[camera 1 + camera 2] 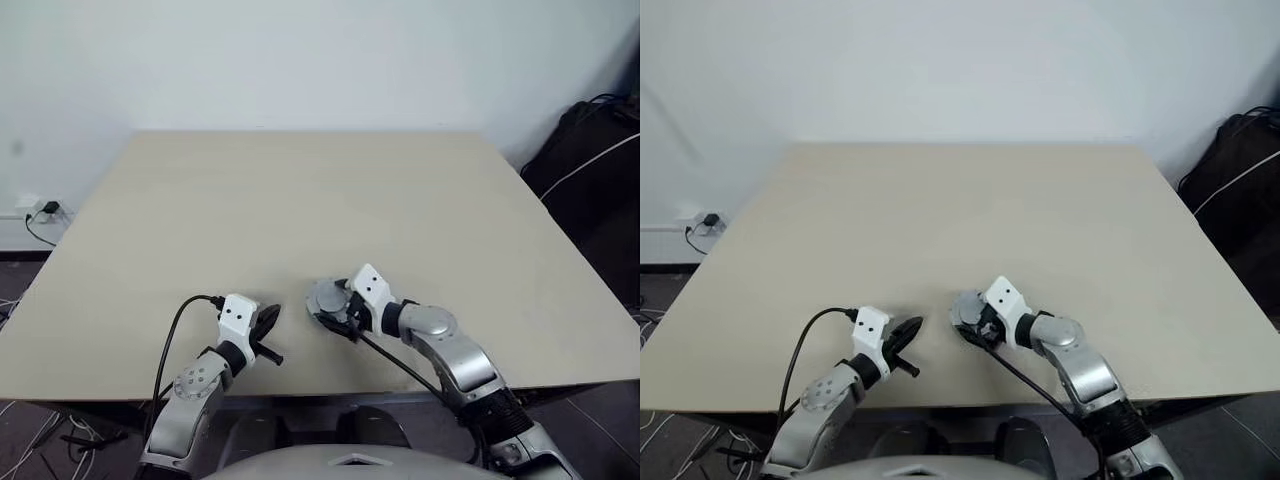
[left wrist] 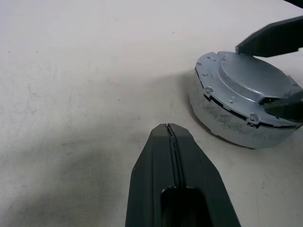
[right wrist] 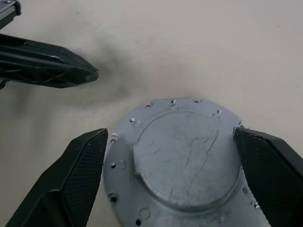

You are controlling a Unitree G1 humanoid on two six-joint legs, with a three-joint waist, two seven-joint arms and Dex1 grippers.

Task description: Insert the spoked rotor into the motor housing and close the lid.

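Right wrist view gives you the closest look at the lid (image 3: 184, 156): a round silver-grey metal disc, plain smooth face up, with a raised circular centre and a flat flange dotted with small holes. In the left wrist view you see it seated on top of a low round silver body, with a thin dark seam running around just under the flange and a finely textured side wall below. The assembled piece rests on the table (image 1: 300, 210), near its front edge and a little right of centre.

The right gripper (image 3: 173, 156) has its 2 black fingers spread wide, 1 on each side of the lid. They stand beside the rim, and you cannot tell whether either pad touches it. The left gripper (image 2: 171, 135) has its 2 fingers pressed together with only a thin line between them, holding nothing. Its tip points toward the lid from just beside it, apart from it.

The table is a plain pale beige top with faint scuffs. Behind it you see a bare white wall (image 1: 320, 60). A black bag (image 1: 590, 180) with a pale cable across it sits on the floor to the right, and a wall socket with a plug (image 1: 40, 210) sits low on the left.
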